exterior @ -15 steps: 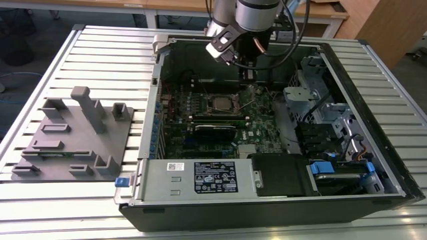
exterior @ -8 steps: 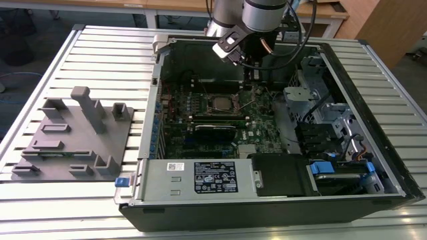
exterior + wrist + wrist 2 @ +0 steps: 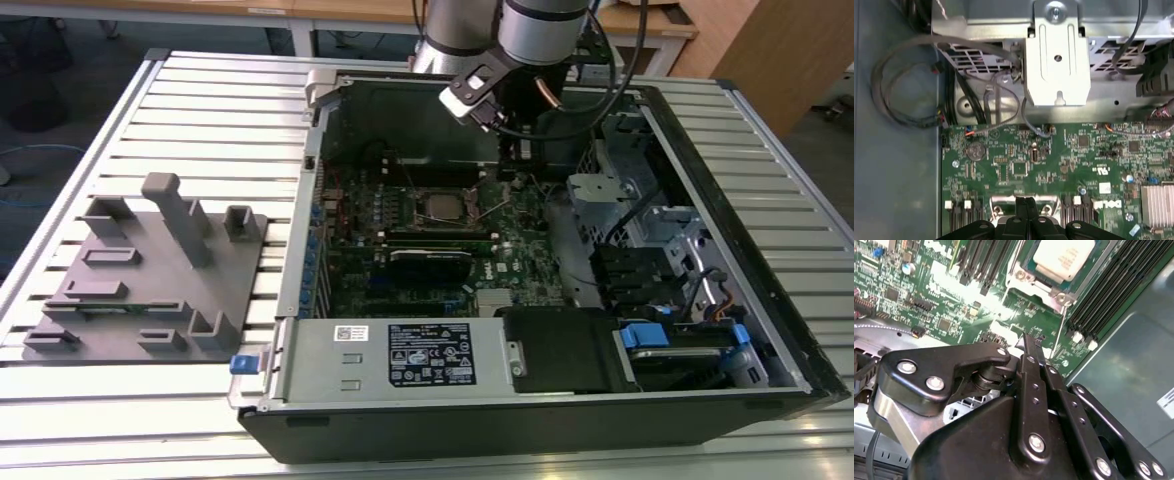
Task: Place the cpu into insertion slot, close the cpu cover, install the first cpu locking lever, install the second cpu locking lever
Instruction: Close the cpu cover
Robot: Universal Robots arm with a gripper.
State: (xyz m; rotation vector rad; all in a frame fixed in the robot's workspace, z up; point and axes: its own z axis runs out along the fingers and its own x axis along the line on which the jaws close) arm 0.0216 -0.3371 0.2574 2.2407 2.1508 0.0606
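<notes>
The small square silver-grey cpu (image 3: 1064, 257) lay seated in the dark, metal-rimmed insertion slot (image 3: 1026, 262) on the green board (image 3: 944, 300). The black end effector (image 3: 1029, 346) hung near it, clenched on nothing. The thin wire locking lever (image 3: 1060, 325), probably stiff and springy, looked best pressed near its free end.

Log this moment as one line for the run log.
hand: shut, empty | cpu: seated in insertion slot | hand location: over green board, beside slot
</notes>
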